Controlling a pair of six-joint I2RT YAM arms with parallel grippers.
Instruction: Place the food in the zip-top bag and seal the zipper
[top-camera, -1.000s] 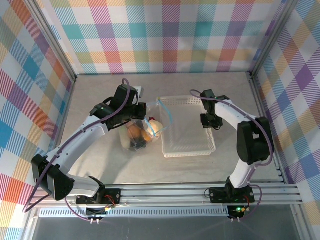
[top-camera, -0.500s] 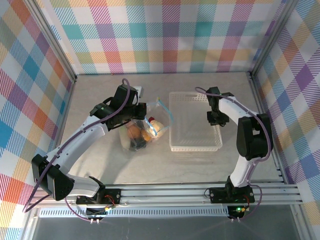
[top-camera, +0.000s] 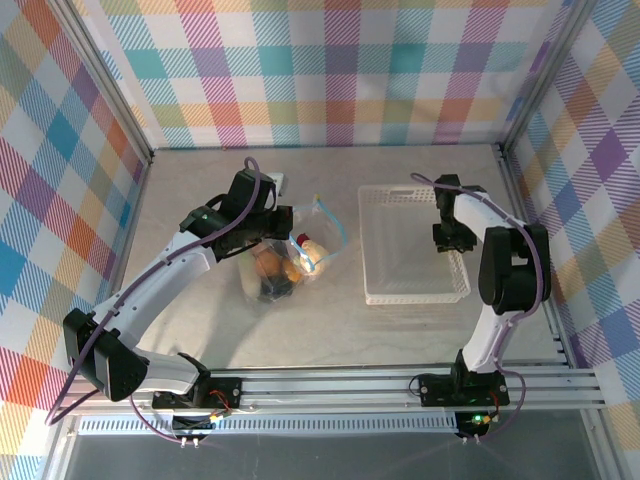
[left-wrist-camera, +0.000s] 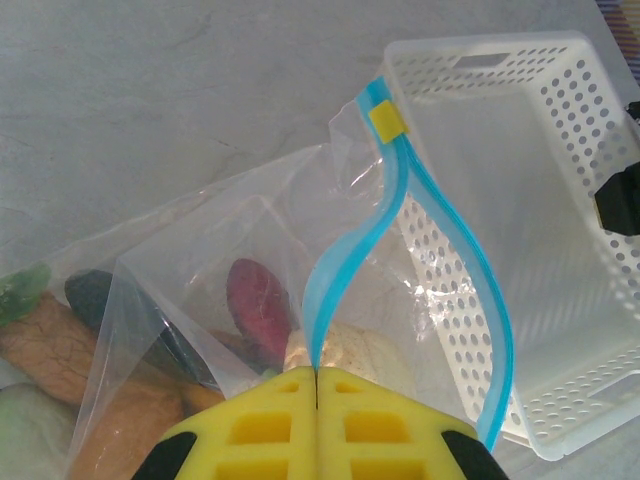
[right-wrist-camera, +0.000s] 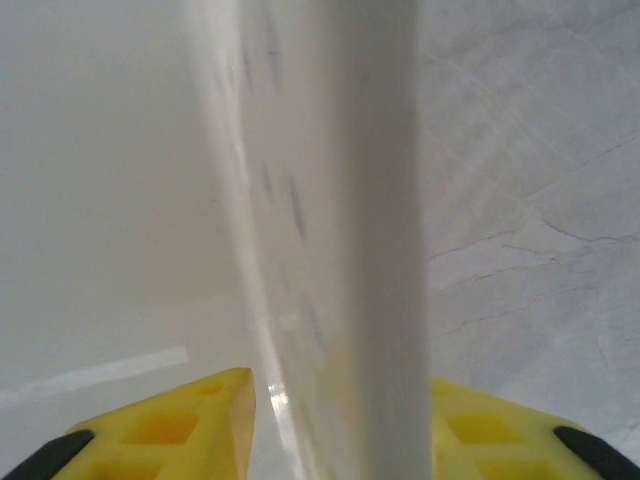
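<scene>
Pastel plaid cloth walls (top-camera: 330, 70) on an aluminium frame enclose a pale grey, faintly marbled tabletop (top-camera: 330, 340). Left of centre lies the clear, crinkly zip-top plastic bag (left-wrist-camera: 200, 230), its film creased and glinting. The small toy food (top-camera: 283, 272) is bunched inside it: a rough tan bread-like piece (left-wrist-camera: 50, 345), a smooth oval red-purple piece (left-wrist-camera: 255, 300) and a pale rounded lump (left-wrist-camera: 350, 350) are visible through the plastic.

The thin light-blue zipper strip (left-wrist-camera: 400, 190) bows apart into two curved bands, so the bag's mouth gapes toward the right. A small yellow square tab (left-wrist-camera: 385, 122) sits at the strip's far end.

The left gripper (left-wrist-camera: 316, 375), with blocky yellow ribbed fingers, is pinched tight on one band of the zipper strip.

To the right, apart from the bag, stands a white rectangular perforated plastic basket (top-camera: 410, 250) with rounded corners. The right gripper (right-wrist-camera: 340, 410) straddles the basket's smooth right wall with one yellow finger on each side. The fingers stand open, not pinching the wall.
</scene>
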